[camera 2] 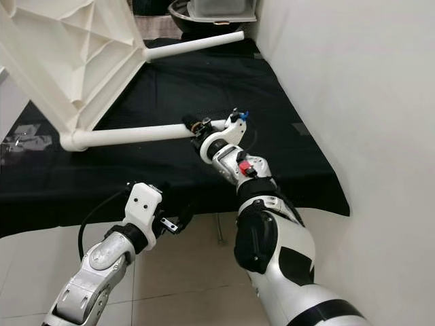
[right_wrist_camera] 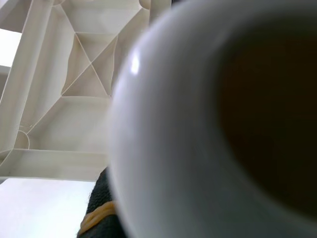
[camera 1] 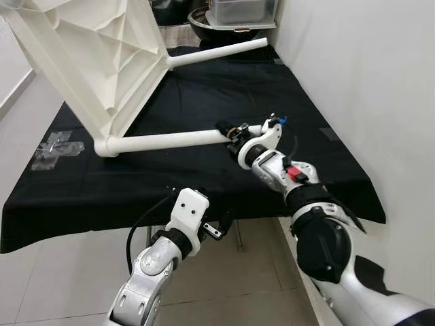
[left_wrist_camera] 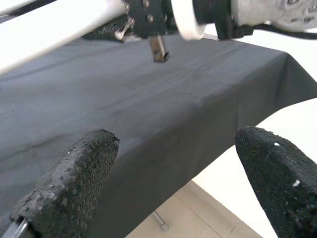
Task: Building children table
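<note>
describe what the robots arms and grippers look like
Both arms are silver metal with black joints. The left gripper has a white block-shaped wrist housing, a looping black cable and textured black fingers. The right gripper has a white wrist, a red tab and blue detail.

Head stereo pair looking down at black-draped table (camera 1: 204, 102), wrist views close, sharing white table leg (camera 1: 170, 141)
</note>
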Robot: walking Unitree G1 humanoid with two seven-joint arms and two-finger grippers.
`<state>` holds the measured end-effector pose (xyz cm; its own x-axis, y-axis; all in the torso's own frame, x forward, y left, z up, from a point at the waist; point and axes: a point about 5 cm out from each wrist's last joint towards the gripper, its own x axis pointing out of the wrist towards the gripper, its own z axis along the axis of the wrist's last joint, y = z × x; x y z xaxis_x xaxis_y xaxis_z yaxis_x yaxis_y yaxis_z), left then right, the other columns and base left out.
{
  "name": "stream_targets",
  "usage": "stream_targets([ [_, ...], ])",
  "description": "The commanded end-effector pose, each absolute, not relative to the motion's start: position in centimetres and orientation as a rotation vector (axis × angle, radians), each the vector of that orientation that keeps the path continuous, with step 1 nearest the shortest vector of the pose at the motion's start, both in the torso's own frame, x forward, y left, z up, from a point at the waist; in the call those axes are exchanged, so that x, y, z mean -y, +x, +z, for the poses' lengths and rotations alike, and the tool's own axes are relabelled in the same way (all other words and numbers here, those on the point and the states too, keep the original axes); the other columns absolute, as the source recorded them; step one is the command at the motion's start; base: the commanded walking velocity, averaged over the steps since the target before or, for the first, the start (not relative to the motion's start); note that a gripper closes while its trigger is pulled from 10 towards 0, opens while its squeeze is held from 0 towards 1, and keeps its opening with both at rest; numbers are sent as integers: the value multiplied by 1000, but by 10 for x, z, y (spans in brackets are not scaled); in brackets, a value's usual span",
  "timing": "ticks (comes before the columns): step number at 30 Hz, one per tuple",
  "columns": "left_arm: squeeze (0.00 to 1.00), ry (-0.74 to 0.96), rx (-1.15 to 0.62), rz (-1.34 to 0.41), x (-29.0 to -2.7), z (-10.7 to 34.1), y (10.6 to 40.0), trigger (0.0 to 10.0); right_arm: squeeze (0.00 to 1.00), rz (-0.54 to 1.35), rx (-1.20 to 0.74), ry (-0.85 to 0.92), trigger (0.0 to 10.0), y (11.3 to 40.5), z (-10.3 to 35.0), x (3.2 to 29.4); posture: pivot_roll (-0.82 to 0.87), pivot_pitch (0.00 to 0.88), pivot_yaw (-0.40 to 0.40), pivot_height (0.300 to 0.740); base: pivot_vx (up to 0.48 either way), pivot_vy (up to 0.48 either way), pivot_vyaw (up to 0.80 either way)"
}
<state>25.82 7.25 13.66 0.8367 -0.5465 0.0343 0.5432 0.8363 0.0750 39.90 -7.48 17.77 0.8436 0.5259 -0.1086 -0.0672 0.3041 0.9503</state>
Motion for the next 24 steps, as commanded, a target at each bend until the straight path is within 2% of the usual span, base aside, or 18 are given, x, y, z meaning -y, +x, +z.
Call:
stream_targets([
  [1,0,69,37,-575,-72,135,253,10000,0,292,-632,1145,0,385,139,63,126,108,-63,740,0,0,0],
  [2,0,65,36,-573,-71,136,251,10000,0,233,-616,1153,10000,386,136,66,129,113,-60,740,0,0,0],
  [9,0,51,16,-559,-72,134,241,10000,0,227,-561,1167,10000,390,142,64,138,127,-60,740,0,0,0],
  [10,0,50,8,-563,-71,133,237,10000,1000,285,-531,1117,10000,391,150,57,134,133,-58,740,0,0,0],
  [13,0,50,5,-564,-71,133,236,10000,1000,290,-532,1099,10000,392,153,54,139,138,-60,740,0,0,0],
  [17,0,42,0,-560,-72,135,235,10000,1000,94,-521,1139,10000,397,150,68,141,140,-59,740,0,0,0],
  [18,0,42,0,-560,-72,135,235,10000,1000,94,-521,1139,10000,397,150,68,141,140,-59,740,0,0,0],
  [19,0,45,-2,-560,-71,135,234,10000,0,59,-529,1152,10000,397,148,71,142,138,-62,740,0,0,0],
  [24,0,49,-15,-558,-70,133,233,10000,0,75,-561,1171,10000,397,150,73,135,131,-62,740,0,0,0],
])
